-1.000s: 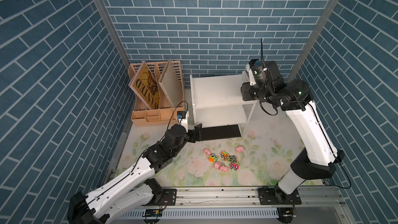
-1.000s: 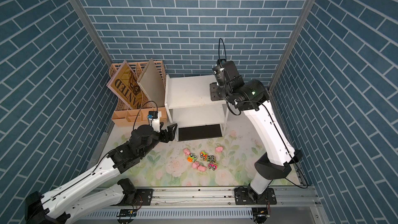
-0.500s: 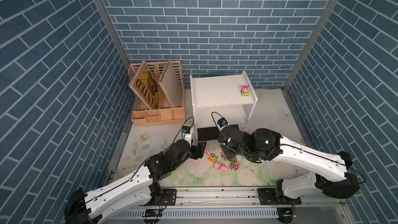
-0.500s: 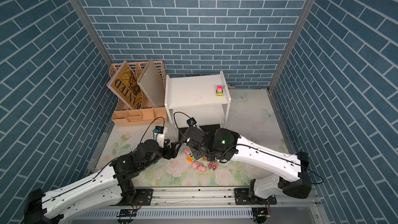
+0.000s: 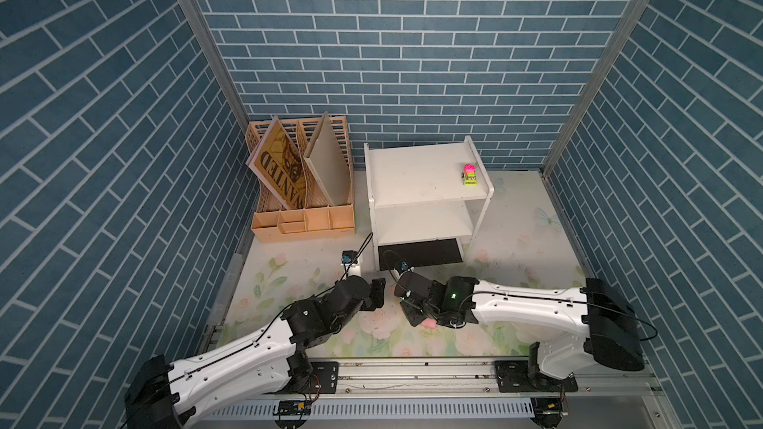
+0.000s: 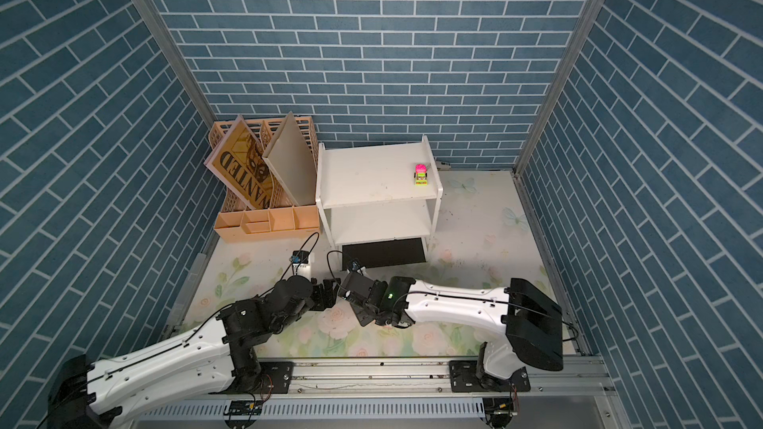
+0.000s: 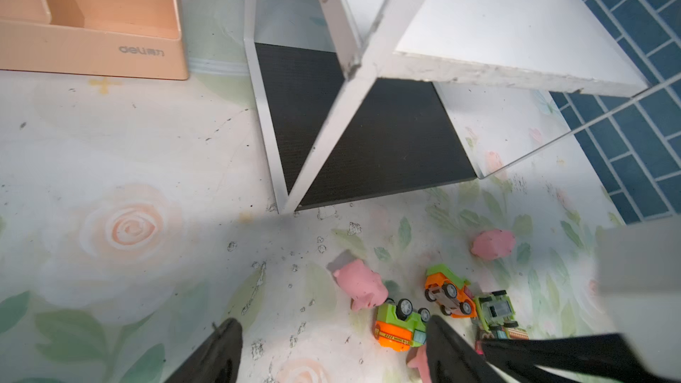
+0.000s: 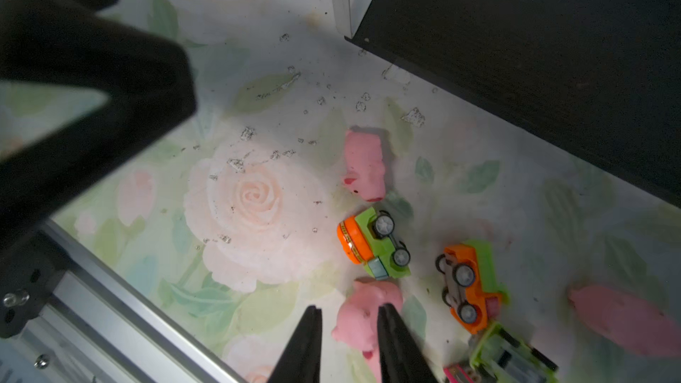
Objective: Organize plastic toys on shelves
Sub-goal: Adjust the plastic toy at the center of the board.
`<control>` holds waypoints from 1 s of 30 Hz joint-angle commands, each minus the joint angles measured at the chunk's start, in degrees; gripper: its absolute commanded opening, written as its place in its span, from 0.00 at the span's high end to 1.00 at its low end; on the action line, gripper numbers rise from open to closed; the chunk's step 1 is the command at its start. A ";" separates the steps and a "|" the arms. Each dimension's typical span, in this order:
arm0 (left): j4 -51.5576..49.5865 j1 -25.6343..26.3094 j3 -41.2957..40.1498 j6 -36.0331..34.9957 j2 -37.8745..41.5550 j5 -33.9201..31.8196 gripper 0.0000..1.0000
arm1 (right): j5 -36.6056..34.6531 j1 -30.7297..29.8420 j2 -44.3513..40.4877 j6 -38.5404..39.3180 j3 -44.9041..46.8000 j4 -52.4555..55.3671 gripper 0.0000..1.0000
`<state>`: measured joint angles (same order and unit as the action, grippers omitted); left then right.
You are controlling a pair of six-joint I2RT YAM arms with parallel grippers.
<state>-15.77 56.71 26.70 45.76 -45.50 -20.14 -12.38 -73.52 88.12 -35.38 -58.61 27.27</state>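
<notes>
A pink-and-green toy truck (image 5: 470, 175) (image 6: 421, 174) stands on the top board of the white shelves (image 5: 413, 196) (image 6: 367, 187). On the floral mat lie several toys: pink pigs (image 7: 361, 285) (image 7: 492, 244), a green-orange truck on its side (image 7: 400, 324) (image 8: 376, 246), an orange truck (image 8: 470, 285) and a green truck (image 7: 495, 313). My right gripper (image 8: 348, 326) (image 5: 413, 312) hovers narrowly open over a pig (image 8: 363, 316); one finger overlaps it, the other stands clear. My left gripper (image 7: 331, 348) (image 5: 377, 295) is wide open over bare mat beside the green-orange truck.
A peach file organizer (image 5: 303, 200) (image 7: 92, 31) holding a "WANTED" board stands left of the shelves. The shelves' dark bottom (image 7: 368, 134) lies just behind the toys. Both grippers sit close together at the mat's front, near the metal rail (image 5: 413, 371).
My right arm swung down from the shelf top, leaving the truck there, to the toys on the mat. My left gripper advanced toward the toys.
</notes>
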 commanded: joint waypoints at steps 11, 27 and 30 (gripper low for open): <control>-3.64 0.10 -2.40 2.06 2.69 -2.81 0.18 | 3.54 3.29 5.77 2.18 1.85 -5.91 0.67; -3.66 -0.06 -2.33 1.94 2.10 -2.27 0.18 | 3.77 4.46 8.91 3.07 3.74 -6.81 0.56; -3.65 -0.07 -2.53 1.88 2.09 -2.27 0.18 | 3.78 4.98 9.30 3.60 4.18 -6.99 0.54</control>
<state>-18.41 56.69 24.71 47.64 -43.46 -21.80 -8.34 -69.38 95.37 -33.19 -56.05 19.11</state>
